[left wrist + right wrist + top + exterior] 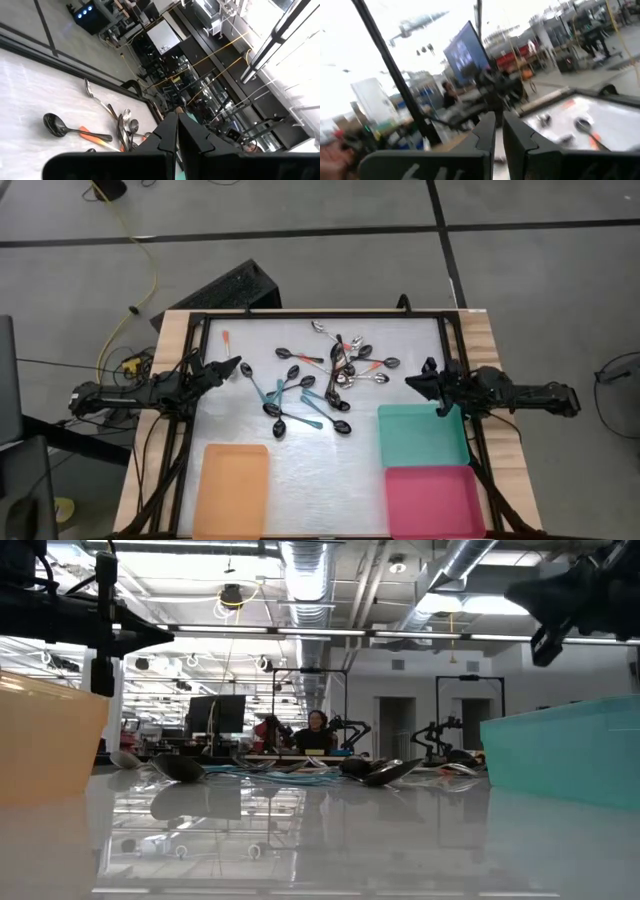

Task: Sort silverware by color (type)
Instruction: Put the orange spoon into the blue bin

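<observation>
The silverware (320,375) lies scattered on the white table top: small dark-bowled spoons with teal handles (290,395) toward the left of the heap, and orange and plain metal handles (350,365) toward the far right of it. In the left wrist view, a dark spoon with a dark handle (75,131) shows. My left gripper (238,368) hangs shut above the table, left of the heap, pointing level at it. My right gripper (410,380) hangs above the table, right of the heap, its fingers (487,130) nearly together with nothing between them.
An orange tray (235,485) sits at the near left, a teal tray (423,435) at the right, and a pink tray (435,500) in front of it. A black frame (320,315) borders the table. Bare table lies between the orange and teal trays.
</observation>
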Motion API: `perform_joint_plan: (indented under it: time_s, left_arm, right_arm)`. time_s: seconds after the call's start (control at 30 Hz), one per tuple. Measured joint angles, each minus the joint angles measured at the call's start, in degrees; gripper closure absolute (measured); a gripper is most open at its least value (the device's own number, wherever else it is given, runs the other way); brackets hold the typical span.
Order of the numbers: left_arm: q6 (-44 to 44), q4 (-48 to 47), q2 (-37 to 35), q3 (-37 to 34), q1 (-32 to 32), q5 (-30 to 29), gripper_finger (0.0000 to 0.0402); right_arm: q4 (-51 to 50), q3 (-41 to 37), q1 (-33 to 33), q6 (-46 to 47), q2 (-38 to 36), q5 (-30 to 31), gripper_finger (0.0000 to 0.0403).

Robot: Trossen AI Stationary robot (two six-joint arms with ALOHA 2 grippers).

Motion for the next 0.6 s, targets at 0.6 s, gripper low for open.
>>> perform_joint_plan:
  time_s: [0.6]
  left_arm:
    - [2.43, -1.21, 0.02, 0.00, 0.00, -0.06, 0.0401]
  right_arm:
    - [5.26, 0.00, 0.00, 1.49, -0.02, 0.04, 0.0351]
